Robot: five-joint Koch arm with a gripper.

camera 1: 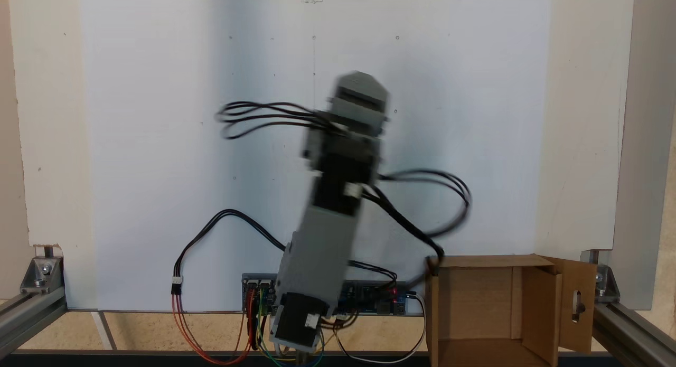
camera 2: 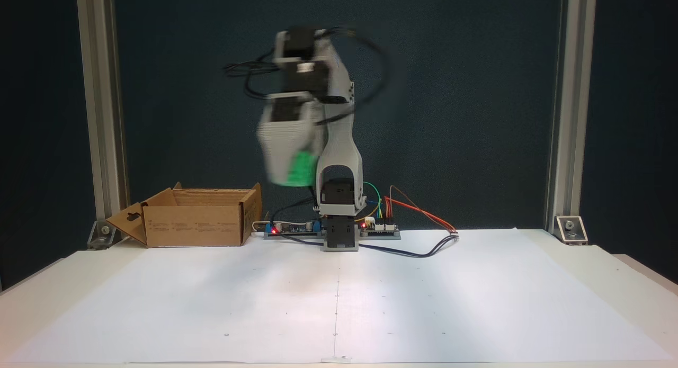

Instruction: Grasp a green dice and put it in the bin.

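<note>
So the table (camera 2: pixel 582 283) is a pale top with a big white paper sheet (camera 2: pixel 339 299) laid over most of it, and a dark blue backdrop (camera 2: pixel 476 92) stands behind the arm in one fixed view. Aluminium frame posts (camera 2: pixel 564 108) stand at the back corners, with metal brackets at their feet. The sheet is bare across the whole front half, so plenty of room there. The controller boards (camera 2: pixel 328 229) and a tangle of coloured wires sit right around the arm's base.

The bin (camera 2: pixel 196 225) sits at the back edge of the sheet, left of the base in that view, flaps open, one with a slot cutout.

The arm is raised and motion-blurred. The claw (camera 2: pixel 288 167) hangs well above the table, up and to the right of the bin, and the green dice (camera 2: pixel 301 169) shows as a green smear inside it, so it looks clamped on the dice, lifted clear of the sheet.
</note>
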